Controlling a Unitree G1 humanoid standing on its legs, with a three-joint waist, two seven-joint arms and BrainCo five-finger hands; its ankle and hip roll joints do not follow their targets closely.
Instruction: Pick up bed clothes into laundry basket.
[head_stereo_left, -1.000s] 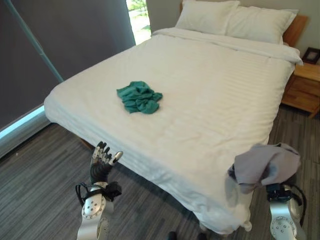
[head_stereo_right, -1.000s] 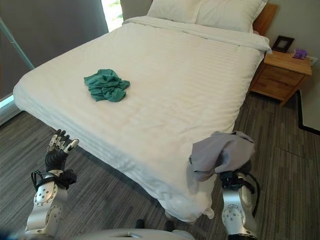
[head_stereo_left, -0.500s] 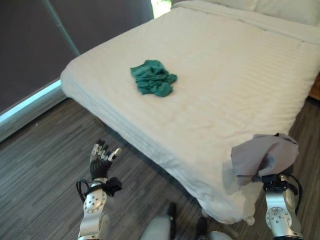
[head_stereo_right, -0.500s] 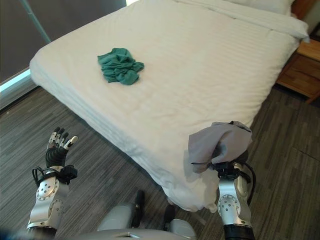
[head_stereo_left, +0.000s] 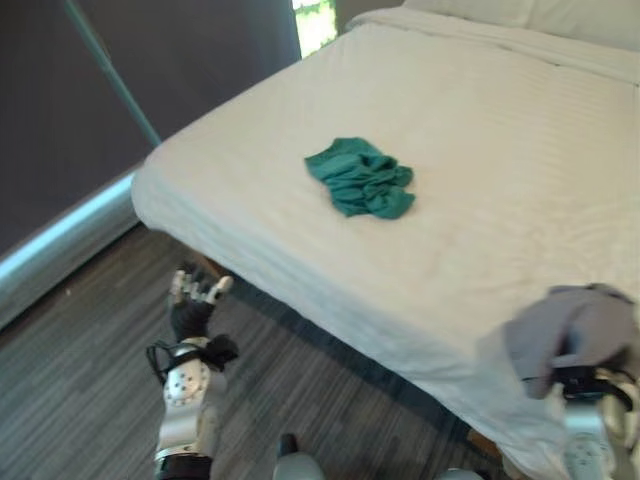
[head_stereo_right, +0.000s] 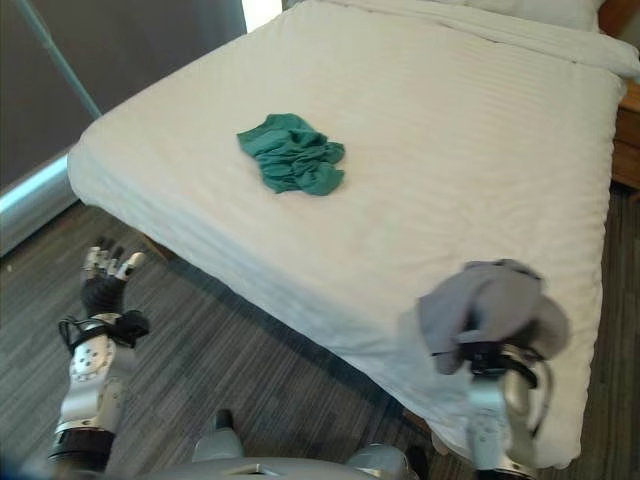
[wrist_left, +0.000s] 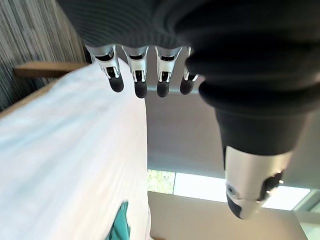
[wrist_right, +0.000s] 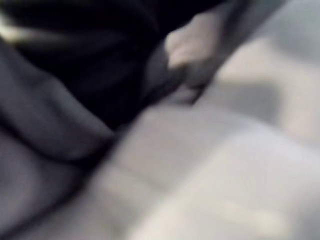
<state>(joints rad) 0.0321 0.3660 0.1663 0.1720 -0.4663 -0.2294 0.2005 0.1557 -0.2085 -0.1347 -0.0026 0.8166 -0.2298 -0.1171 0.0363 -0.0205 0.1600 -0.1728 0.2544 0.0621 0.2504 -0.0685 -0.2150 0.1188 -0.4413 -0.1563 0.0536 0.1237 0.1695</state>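
Grey garment draped over right robot hand at the bed's near edge.

Left robot hand raised over the floor beside the bed, fingers relaxed, empty. Crumpled green garment lying mid-bed. Grey garment covering right robot hand; grip underneath impossible to tell.

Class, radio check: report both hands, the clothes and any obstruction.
Left hand open, empty, beside bed. Right hand under grey garment, fingers hidden. Green garment lies on bed. No basket seen.
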